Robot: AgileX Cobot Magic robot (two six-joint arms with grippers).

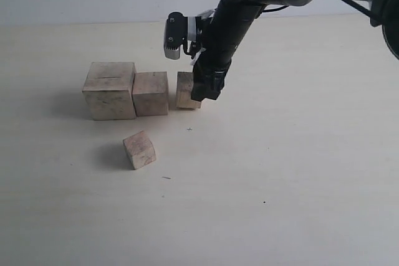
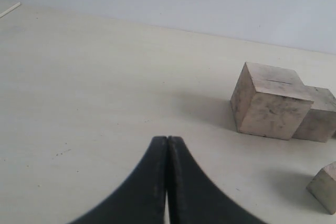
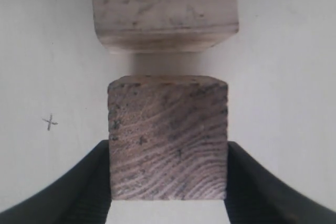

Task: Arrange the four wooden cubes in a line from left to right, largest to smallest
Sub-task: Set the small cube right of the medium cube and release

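Four wooden cubes are in view. The largest cube, with a slit line on top, stands at the left, and the second cube touches its right side. The third cube sits just right of those, a narrow gap away, low at the table. My right gripper is shut on it, one finger on each side. The smallest cube lies alone in front of the row, turned at an angle. My left gripper is shut and holds nothing, well to the left of the cubes.
The pale tabletop stretches bare to the right and front of the row. A small pencilled cross marks the table just in front of the third cube. The right arm reaches in from the upper right.
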